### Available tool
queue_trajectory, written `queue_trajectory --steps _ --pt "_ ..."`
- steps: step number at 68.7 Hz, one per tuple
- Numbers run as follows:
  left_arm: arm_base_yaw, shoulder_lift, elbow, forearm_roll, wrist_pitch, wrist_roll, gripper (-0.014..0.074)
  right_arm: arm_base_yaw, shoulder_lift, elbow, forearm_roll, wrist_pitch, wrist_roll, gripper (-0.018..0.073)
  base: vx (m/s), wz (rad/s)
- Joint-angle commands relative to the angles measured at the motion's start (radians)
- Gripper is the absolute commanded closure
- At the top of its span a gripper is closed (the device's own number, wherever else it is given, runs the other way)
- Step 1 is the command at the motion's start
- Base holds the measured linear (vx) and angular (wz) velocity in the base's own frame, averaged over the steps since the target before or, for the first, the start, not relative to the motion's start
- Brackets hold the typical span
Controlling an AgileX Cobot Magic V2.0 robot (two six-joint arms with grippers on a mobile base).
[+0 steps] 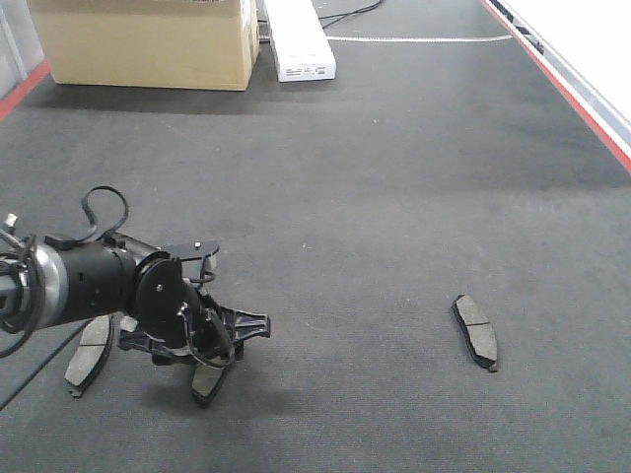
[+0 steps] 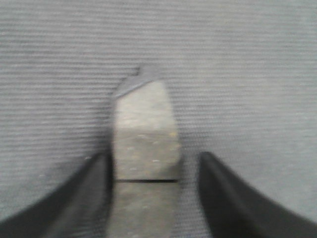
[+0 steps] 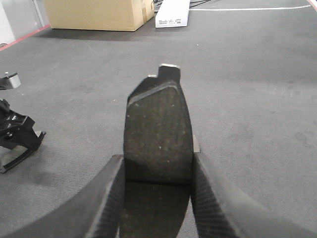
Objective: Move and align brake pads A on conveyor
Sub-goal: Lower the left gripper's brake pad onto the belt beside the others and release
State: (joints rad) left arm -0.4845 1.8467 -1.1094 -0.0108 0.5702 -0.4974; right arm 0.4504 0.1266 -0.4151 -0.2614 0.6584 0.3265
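Three brake pads lie on the dark conveyor (image 1: 375,197). One pad (image 1: 476,331) is at the right, one (image 1: 89,350) at the near left, and one (image 1: 207,382) beneath my left gripper (image 1: 202,363). In the left wrist view, that pad (image 2: 146,134) lies flat on the belt between the fingers of the left gripper (image 2: 153,163). The gripper is open, with the left finger at the pad's edge and a gap on the right. My right gripper (image 3: 157,163) is shut on another pad (image 3: 157,134) and holds it above the belt. It is out of the front view.
A cardboard box (image 1: 148,39) and a white box (image 1: 299,39) stand at the belt's far end. A red edge strip (image 1: 562,84) runs along the right side. The left arm's gripper (image 3: 15,139) shows at the left of the right wrist view.
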Motion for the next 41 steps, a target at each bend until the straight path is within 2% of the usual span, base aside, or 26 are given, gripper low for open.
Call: queue_trajectory --steps 1,9,17,32,41 --pt "-0.006 -0.111 -0.021 0.03 -0.028 0.026 0.0132 0.0 0.012 -0.029 -0.026 -0.098 -0.011 0.0564 0.0 0.0" --pt "-0.027 -0.224 -0.017 0.095 0.025 0.061 0.0132 0.0 0.012 -0.029 -0.026 -0.098 -0.011 0.0564 0.0 0.0" --pt "-0.049 -0.366 0.031 0.14 0.017 0.06 0.0132 0.0 0.012 -0.029 -0.026 -0.098 -0.011 0.0564 0.0 0.0" --pt "-0.053 -0.686 0.208 0.139 -0.044 0.045 0.0132 0.0 0.012 -0.029 -0.026 -0.098 -0.011 0.0564 0.0 0.0" --pt "-0.053 -0.904 0.338 0.139 -0.064 0.093 0.0132 0.0 0.012 -0.029 -0.026 -0.098 -0.011 0.0564 0.0 0.0"
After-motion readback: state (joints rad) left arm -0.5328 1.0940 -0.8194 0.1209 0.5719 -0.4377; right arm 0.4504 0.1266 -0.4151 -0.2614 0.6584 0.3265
